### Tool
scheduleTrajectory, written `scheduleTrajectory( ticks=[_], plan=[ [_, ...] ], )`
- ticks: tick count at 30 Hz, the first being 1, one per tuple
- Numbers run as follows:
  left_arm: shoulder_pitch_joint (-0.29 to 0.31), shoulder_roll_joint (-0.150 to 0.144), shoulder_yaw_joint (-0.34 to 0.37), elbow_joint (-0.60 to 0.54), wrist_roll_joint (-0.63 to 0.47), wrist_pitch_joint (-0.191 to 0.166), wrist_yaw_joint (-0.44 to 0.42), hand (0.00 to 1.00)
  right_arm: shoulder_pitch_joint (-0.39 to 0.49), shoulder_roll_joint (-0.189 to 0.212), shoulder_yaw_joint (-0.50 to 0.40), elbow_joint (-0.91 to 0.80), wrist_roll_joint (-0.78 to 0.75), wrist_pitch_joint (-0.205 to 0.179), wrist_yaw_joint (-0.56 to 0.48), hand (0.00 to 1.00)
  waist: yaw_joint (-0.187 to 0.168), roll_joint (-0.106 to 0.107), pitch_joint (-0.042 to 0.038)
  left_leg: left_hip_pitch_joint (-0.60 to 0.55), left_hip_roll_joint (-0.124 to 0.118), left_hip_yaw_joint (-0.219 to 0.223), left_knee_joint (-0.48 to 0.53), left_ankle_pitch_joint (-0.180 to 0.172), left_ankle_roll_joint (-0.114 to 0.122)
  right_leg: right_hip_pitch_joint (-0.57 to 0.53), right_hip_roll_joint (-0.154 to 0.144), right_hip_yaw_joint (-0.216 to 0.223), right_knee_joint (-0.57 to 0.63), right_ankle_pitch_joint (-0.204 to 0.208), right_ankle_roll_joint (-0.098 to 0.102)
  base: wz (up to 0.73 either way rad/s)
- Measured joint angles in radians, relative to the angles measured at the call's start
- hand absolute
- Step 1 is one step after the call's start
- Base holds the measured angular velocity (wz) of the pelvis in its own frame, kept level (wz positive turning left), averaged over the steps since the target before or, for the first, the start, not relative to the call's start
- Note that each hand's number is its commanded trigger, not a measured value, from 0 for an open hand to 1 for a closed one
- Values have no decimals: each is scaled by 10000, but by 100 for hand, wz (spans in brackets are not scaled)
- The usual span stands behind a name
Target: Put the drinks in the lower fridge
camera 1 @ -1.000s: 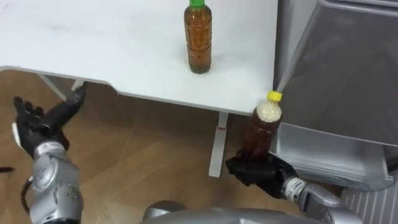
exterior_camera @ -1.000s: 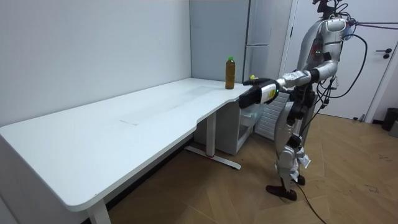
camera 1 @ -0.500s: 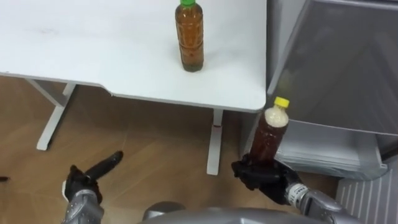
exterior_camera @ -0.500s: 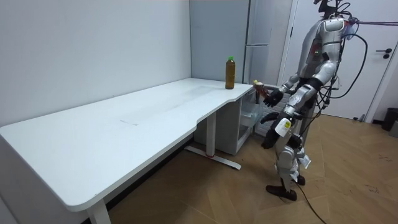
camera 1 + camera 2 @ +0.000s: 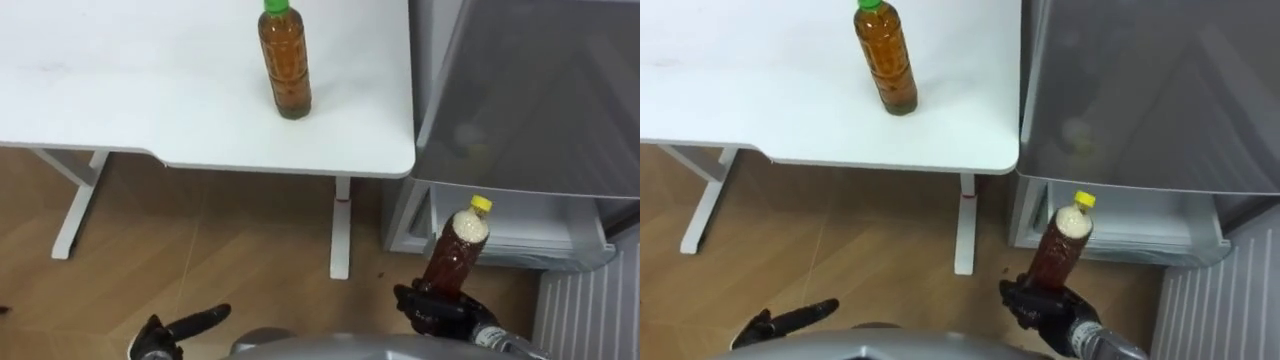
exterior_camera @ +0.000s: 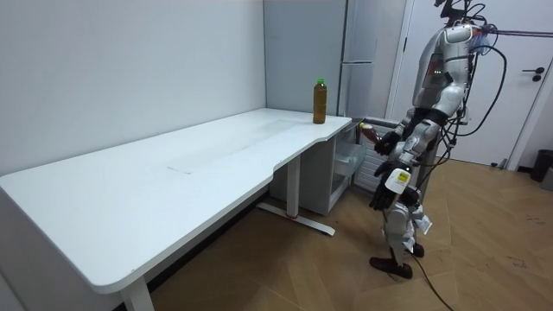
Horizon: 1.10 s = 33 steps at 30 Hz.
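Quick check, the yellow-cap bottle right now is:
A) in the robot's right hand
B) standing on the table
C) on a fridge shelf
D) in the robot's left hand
A: the right hand is curled round the base of the yellow-capped bottle and holds it tilted in front of the fridge. The bottle standing on the table is the green-capped bottle.

Bottle (image 5: pixel 284 62) on table (image 5: pixel 120 95), left of fridge (image 5: pixel 530 100)
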Motion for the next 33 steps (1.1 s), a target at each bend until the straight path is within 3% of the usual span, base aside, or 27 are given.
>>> scheduleTrajectory(
  ticks=[6, 14, 18, 21, 26, 33],
  plan=[
    [9, 9, -212, 182, 1333, -4, -221, 0, 2, -10, -10, 398, 460, -80, -510, 100, -226, -99, -60, 0, -17, 7, -3, 0, 4, -24, 3, 35, -135, -9, 15, 0],
    [-229, -73, -575, 178, 3591, -128, -592, 0, -67, 32, -29, 472, 1230, -589, -752, 100, -281, -235, -63, -178, -18, 76, -6, 0, 3, -179, 0, 91, -156, -16, 27, -2],
    [-371, -25, -600, 296, 4155, -224, -751, 0, -267, 81, -28, 735, 1360, -671, -753, 100, -343, -252, -61, -173, -19, 74, -23, 0, 2, -149, 4, 90, -148, -15, 27, 0],
    [-387, -2, -604, 296, 4524, -244, -854, 0, -354, 125, -9, 753, 2215, -666, -787, 100, -403, -251, -60, -155, -19, 81, -66, 1, 4, -148, 2, 104, -112, -12, 26, 0],
    [-341, 96, -806, 296, 4545, -319, -866, 0, -574, 188, 10, 805, 5160, -677, -1095, 100, -478, -255, -39, -15, -20, 73, -186, 0, 4, -111, 4, 76, -100, -8, 30, 0],
    [-211, 120, -812, 293, 4643, -388, -860, 0, -641, 189, 1, 805, 6912, -721, -1231, 100, -492, -276, -18, -28, -20, 37, -188, -1, 2, -132, 3, 18, -86, -7, 30, 0]
  ],
)
